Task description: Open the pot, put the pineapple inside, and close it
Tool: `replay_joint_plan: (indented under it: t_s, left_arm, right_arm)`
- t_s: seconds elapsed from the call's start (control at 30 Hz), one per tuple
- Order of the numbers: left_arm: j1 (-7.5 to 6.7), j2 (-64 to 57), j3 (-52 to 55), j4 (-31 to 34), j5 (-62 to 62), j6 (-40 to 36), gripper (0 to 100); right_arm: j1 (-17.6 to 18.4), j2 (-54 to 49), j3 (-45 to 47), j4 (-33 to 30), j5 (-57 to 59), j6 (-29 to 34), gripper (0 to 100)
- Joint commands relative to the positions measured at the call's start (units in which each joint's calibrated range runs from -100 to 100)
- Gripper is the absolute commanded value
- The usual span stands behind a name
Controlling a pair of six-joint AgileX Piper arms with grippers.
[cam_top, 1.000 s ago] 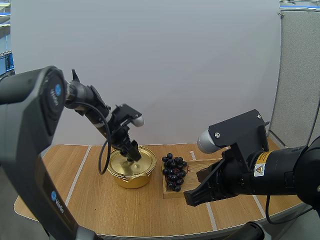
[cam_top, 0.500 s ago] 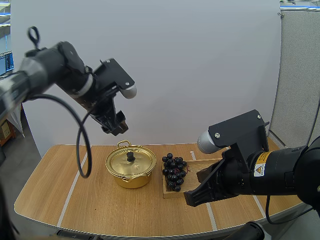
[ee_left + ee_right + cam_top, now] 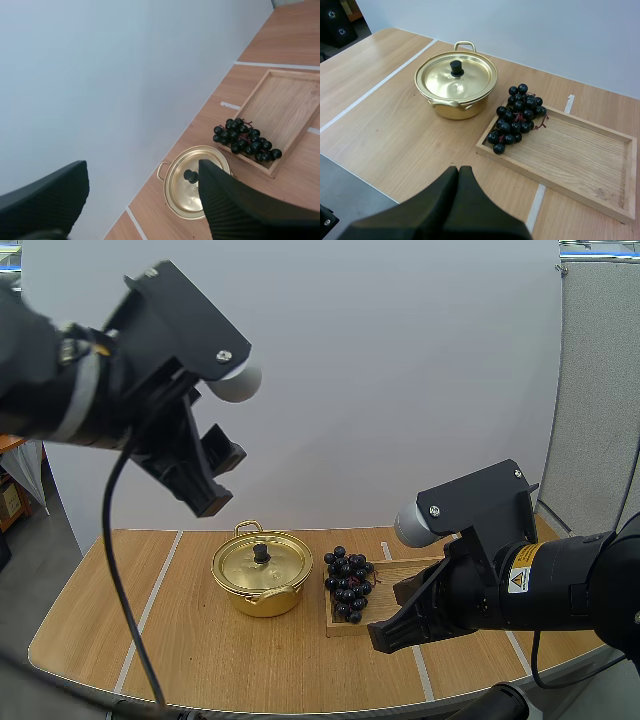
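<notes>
A gold pot stands on the table with its lid on, a black knob at the lid's centre. Right of it a bunch of dark grapes lies on the near-left end of a wooden tray. My left gripper hangs open high above and left of the pot, holding nothing. In the left wrist view its fingers stand wide apart far above the pot and grapes. My right gripper is shut, low in front of the tray. Its wedge points toward the pot and grapes.
White tape lines cross the wooden table. Most of the tray is bare to the right of the grapes. The table's front edge runs close below my right gripper.
My left gripper has risen from the pot's lid knob, up and to the left, open. The lid stays on the pot. The right arm has not moved.
</notes>
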Motion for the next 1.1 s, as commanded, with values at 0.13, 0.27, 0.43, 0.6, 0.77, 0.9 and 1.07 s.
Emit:
replay_joint_plan:
  t_s: [0.13, 0.27, 0.43, 0.6, 0.77, 0.9, 1.07]
  left_arm:
    - [0.04, -15.74, 0.22, 0.23, 0.79, -8.17, 40]
    - [0.04, -20.52, 0.22, -0.04, 0.79, -11.1, 0]
    - [0.04, -25.74, 4.25, -3.11, 0.79, -14.8, 0]
    - [0.04, -31.69, 12.98, -3.04, -3.54, -19.51, 0]
    - [0.04, -35.62, 21.14, 0.51, -22.73, -26.52, 0]
    - [0.04, -36.4, 26.06, 5.43, -37.67, -36.25, 0]
    - [0.04, -36.4, 31.21, 9.68, -49.42, -44.54, 0]
  right_arm:
    - [-0.21, -0.4, 0.26, -0.39, -0.39, -0.36, 0]
    - [-0.21, -0.4, 0.26, -0.39, -0.39, -0.36, 0]
    - [-0.21, -0.4, 0.26, -0.39, -0.39, -0.36, 0]
    - [-2.26, -0.4, 0.26, -0.72, -2.13, -0.36, 0]
    - [-4.67, -0.4, -0.29, -0.77, -10.15, -0.36, 0]
    - [-6.97, -0.4, -0.29, -1.87, -16.35, -0.36, 0]
    - [-11.98, -0.4, -0.29, -4.05, -25.66, -0.04, 0]
